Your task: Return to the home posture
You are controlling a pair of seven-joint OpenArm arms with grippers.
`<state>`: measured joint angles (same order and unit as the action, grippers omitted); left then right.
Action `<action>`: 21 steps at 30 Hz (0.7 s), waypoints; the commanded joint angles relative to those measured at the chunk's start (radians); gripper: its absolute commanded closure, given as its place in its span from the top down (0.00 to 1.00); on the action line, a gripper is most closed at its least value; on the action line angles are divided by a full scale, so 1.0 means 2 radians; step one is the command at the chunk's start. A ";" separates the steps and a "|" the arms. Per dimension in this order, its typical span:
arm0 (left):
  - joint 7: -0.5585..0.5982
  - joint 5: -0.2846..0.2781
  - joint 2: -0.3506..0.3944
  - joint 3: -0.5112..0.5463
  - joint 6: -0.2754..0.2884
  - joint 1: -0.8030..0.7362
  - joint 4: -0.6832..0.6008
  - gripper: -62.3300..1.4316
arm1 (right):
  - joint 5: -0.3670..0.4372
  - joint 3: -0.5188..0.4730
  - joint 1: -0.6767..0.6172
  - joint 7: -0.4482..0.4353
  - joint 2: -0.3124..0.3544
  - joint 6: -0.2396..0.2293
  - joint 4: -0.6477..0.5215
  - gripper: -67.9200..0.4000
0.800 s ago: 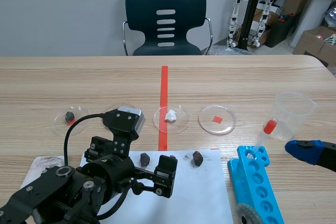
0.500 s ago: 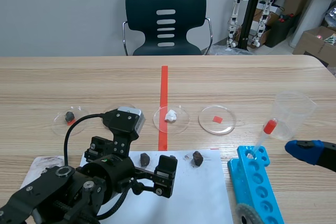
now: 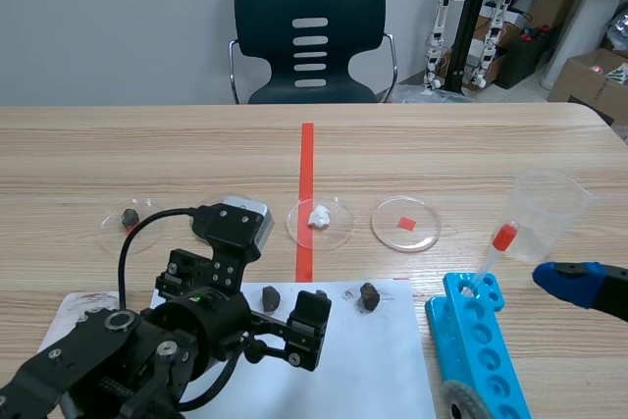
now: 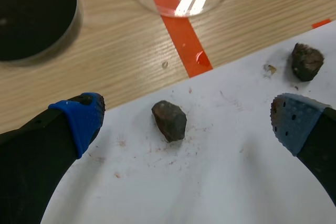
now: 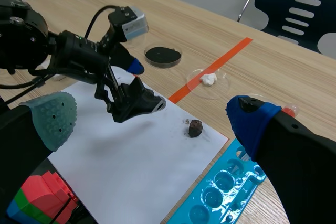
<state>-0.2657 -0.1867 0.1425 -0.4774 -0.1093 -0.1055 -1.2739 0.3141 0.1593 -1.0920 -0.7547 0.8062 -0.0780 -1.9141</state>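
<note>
Bright even overhead light, soft short shadow beside the dark rock [image 4: 169,120], white glare on the clear dish [image 4: 190,1]

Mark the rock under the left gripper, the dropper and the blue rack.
rock [image 4: 169,120]: left wrist view, middle of its top.
dropper [image 3: 503,236]: scene view, its red bulb.
blue rack [image 3: 478,336]: scene view, middle of its top.

Dark chair [image 3: 310,36], grey wall [image 3: 118,26], perhaps cardboard boxes [image 3: 589,74].
</note>
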 commanded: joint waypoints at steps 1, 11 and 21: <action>0.013 0.000 0.010 0.001 -0.001 -0.015 -0.049 1.00 | 0.002 -0.001 0.005 -0.008 0.000 0.000 -0.010 0.87; 0.074 -0.003 0.091 0.012 0.000 -0.098 -0.190 1.00 | 0.002 -0.001 0.005 -0.008 0.000 0.000 -0.010 0.87; 0.142 0.014 0.143 0.087 0.079 -0.209 -0.261 1.00 | 0.002 -0.001 0.005 -0.008 0.000 0.000 -0.010 0.87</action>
<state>-0.0021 -0.1612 0.4301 -0.3103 0.0509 -0.5083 -1.7710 0.3141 0.1593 -1.0920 -0.7547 0.8062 -0.0780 -1.9141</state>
